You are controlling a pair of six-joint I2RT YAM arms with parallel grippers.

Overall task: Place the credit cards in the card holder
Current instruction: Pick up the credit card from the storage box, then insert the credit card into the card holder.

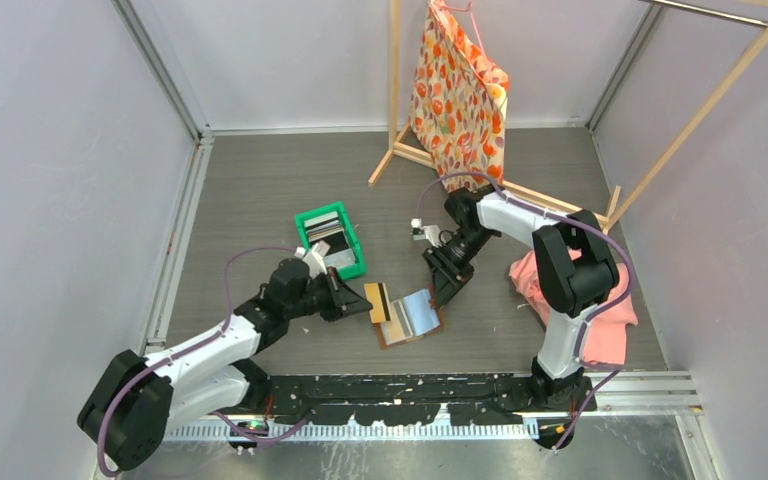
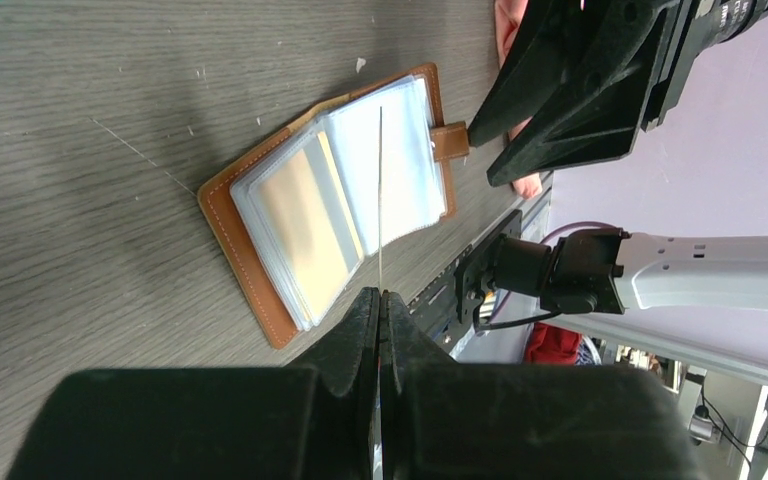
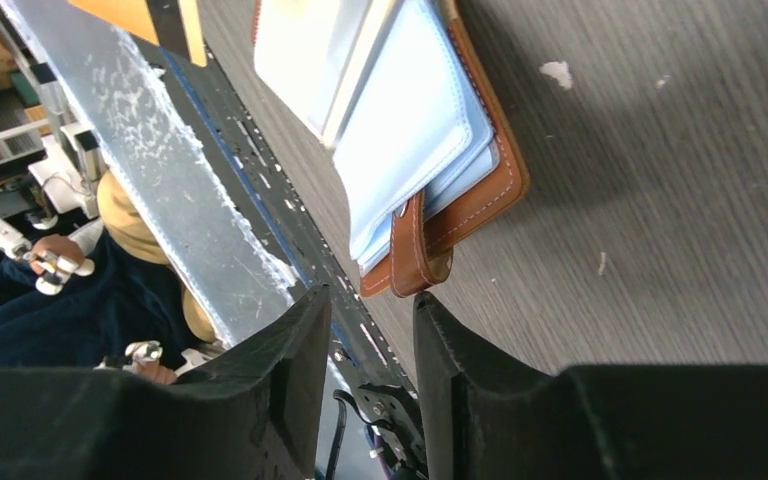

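Flat on the table (image 1: 260, 190), near its front edge, the holder (image 1: 412, 320) lies open. Brown leather is underneath, and clear and light-blue sleeves face up. A tan tint shows through the left sleeves, but I cannot tell whether that is a card inside or a reflection. The snap tab (image 3: 415, 250) curls out from the holder's right edge.

Over the left half, the left gripper (image 2: 380, 295) is clenched tight on a card (image 1: 378, 300), tan with a dark stripe. From the left wrist it shows only as a thin line standing on edge and reaching out over the sleeves. Whether its far edge touches a sleeve I cannot tell.

On the other side, the right gripper (image 3: 372, 295) has its fingers apart with nothing between them. It hangs just beside the tab, one fingertip very close to it, and I cannot make out whether they touch.

Behind the holder and to the left sits a green bin (image 1: 303, 222) with more cards (image 1: 328, 235) in it. A pink cloth (image 1: 615, 310) lies crumpled by the right arm. At the back a floral garment (image 1: 460, 100) hangs from a wooden rack (image 1: 395, 80).
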